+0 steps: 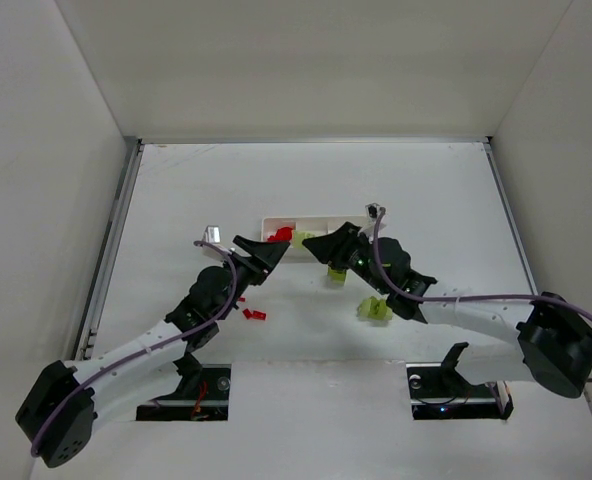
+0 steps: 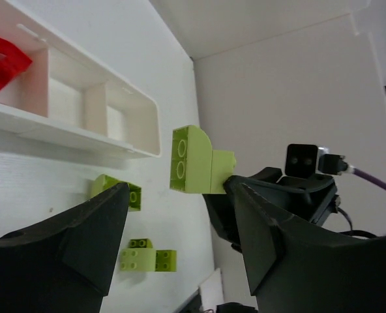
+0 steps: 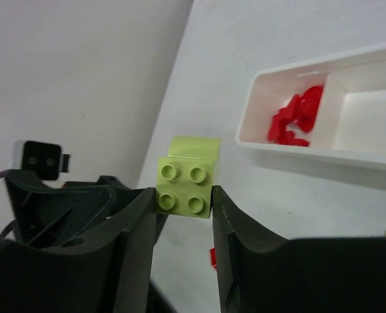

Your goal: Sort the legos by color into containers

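- Your right gripper [image 3: 183, 195] pinches a green brick [image 3: 184, 186]. The jaws are partly closed, flat against two opposite sides of it.
- Its four-stud face is turned toward the wrist camera, and its rounded end points away from the fingers toward the tray [image 3: 248, 120]. I cannot tell its long axis.
- The brick hangs above the table [image 1: 436, 200], just off the tray's near wall.
- Your left gripper [image 2: 178, 215] is spread and empty, facing the held brick.
- The tray is thin white plastic with divider walls. Glossy red bricks [image 3: 294, 117] lie in its left end compartment.
- Loose greens [image 1: 374, 308] lie toward the table's near edge, and three reds [image 1: 254, 315] lie near-left.
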Motion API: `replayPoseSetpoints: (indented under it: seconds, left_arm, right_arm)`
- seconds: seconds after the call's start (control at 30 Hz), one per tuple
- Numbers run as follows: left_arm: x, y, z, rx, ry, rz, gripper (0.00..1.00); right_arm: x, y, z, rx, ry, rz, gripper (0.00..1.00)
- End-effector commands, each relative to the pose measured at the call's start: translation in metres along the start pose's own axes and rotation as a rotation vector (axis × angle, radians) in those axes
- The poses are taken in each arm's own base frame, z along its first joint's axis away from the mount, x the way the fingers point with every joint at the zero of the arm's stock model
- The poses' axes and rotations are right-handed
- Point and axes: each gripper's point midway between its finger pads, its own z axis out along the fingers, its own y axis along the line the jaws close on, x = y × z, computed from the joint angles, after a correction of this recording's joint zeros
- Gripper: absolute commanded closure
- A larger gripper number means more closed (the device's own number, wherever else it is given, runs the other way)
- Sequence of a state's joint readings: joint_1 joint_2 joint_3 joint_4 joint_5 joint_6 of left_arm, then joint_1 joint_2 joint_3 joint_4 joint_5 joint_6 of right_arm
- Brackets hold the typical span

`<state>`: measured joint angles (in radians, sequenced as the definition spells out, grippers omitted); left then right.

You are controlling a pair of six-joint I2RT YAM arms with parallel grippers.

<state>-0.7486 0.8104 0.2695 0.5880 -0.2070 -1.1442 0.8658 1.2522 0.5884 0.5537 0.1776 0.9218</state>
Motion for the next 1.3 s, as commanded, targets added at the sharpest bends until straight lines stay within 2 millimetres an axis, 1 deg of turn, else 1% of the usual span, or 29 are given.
replayPoseSetpoints:
  seconds: [0.0,0.1,0.17,0.3,0.43,0.57,0.63,0.83,0.93,1.03,1.27]
  left_arm:
    - [-0.009,-0.033,-0.001,0.141,-0.026,-0.122,0.37]
    - [-0.008,-0.029,0.001,0.133,-0.026,-0.138,0.38]
    - [-0.009,-0.029,0.003,0.13,-0.031,-0.147,0.39]
    - [-0.015,-0.037,0.006,0.159,-0.039,-0.165,0.43]
    - [-0.016,-0.044,0.007,0.19,-0.05,-0.188,0.48]
    - [-0.018,-0.044,0.008,0.196,-0.069,-0.21,0.54]
    - [-0.02,-0.044,0.008,0.198,-0.074,-0.216,0.57]
    - [-0.028,-0.043,0.005,0.195,-0.11,-0.221,0.6]
    - [-0.031,-0.046,0.003,0.206,-0.119,-0.216,0.61]
    - [-0.03,-0.051,0.004,0.213,-0.114,-0.207,0.64]
    - [-0.035,-0.059,0.004,0.232,-0.123,-0.17,0.71]
  right_arm:
    - [-0.014,0.054,-0.004,-0.218,-0.02,0.136,0.72]
    - [-0.013,0.06,-0.003,-0.26,-0.01,0.182,0.72]
    - [-0.009,0.06,-0.001,-0.277,0.012,0.22,0.72]
    - [-0.001,0.06,0.002,-0.305,0.033,0.268,0.72]
    - [0.002,0.06,0.005,-0.321,0.039,0.332,0.72]
    - [0.005,0.063,0.006,-0.356,0.054,0.391,0.72]
    - [0.004,0.061,0.007,-0.359,0.048,0.414,0.72]
    - [0.004,0.054,0.01,-0.346,0.035,0.443,0.72]
    - [0.004,0.052,0.012,-0.342,0.03,0.453,0.72]
    - [0.002,0.051,0.013,-0.346,0.023,0.465,0.72]
    - [0.0,0.039,0.012,-0.318,0.0,0.465,0.72]
